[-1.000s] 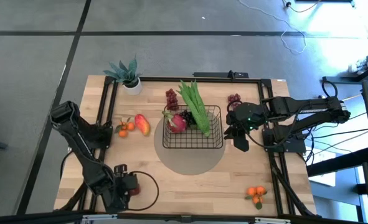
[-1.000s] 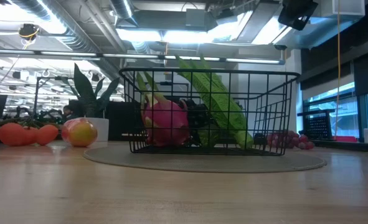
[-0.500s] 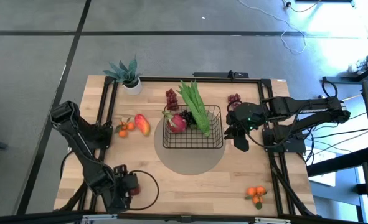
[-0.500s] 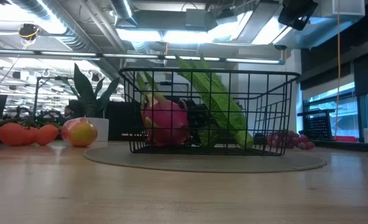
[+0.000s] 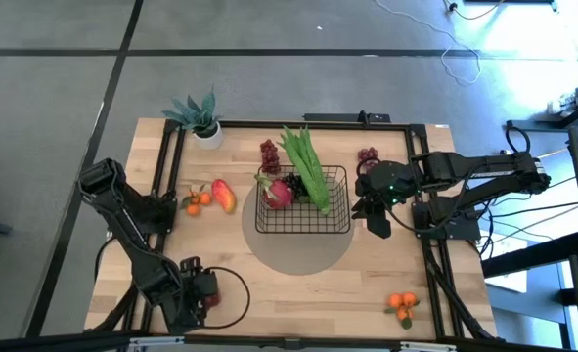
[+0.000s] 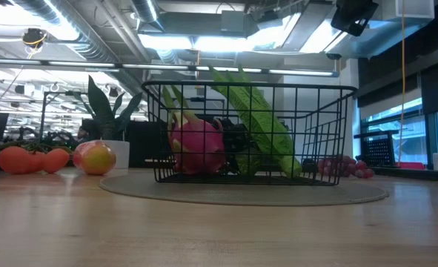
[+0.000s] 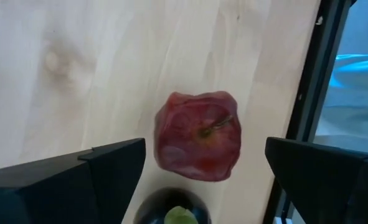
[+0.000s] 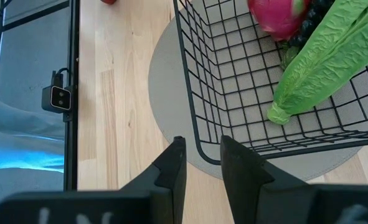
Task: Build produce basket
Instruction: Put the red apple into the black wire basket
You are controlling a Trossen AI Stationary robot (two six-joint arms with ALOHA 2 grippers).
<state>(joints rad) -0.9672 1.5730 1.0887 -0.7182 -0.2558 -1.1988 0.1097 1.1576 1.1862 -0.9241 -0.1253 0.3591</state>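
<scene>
Left gripper [image 7: 202,171], at lower left, is spreading wide over a red apple [image 7: 198,135], poised for grasping; right gripper [image 8: 202,163] is waiting nearly closed beside the basket [image 5: 303,220].

Overhead and table-level views share the basket [image 5: 303,199]; wrist views look close.

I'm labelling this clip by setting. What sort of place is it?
Probably a robotics lab in an open-plan office: a wooden table in a black frame, exposed ceiling ducts, and a loose cable on a hard grey floor.
</scene>
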